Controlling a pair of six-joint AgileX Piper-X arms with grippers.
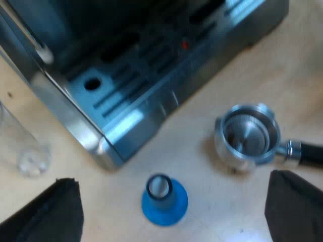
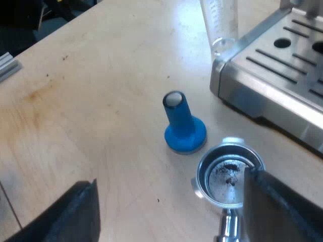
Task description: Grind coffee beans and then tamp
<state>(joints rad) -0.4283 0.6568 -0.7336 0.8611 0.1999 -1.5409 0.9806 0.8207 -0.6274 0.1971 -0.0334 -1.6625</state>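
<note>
A blue tamper (image 1: 164, 199) stands upright on the wooden table, close to the corner of the espresso machine's drip tray (image 1: 116, 96). Beside it lies the metal holder (image 1: 247, 136), loose, basket up, its dark handle (image 1: 310, 154) pointing away from the machine. My left gripper (image 1: 174, 217) hovers open above the tamper, nothing between its fingers (image 1: 50, 212). My right gripper (image 2: 174, 214) is open too, above the table near the tamper (image 2: 184, 126) and the holder (image 2: 229, 174). One of its fingers (image 2: 282, 206) covers part of the holder's rim. The basket holds only a few dark specks.
A clear measuring glass (image 2: 219, 22) stands upright at the drip tray's corner (image 2: 272, 75); it is also near the machine's side as the measuring glass (image 1: 22, 148). Bare wooden table (image 2: 91, 116) stretches beyond the tamper toward a dark edge.
</note>
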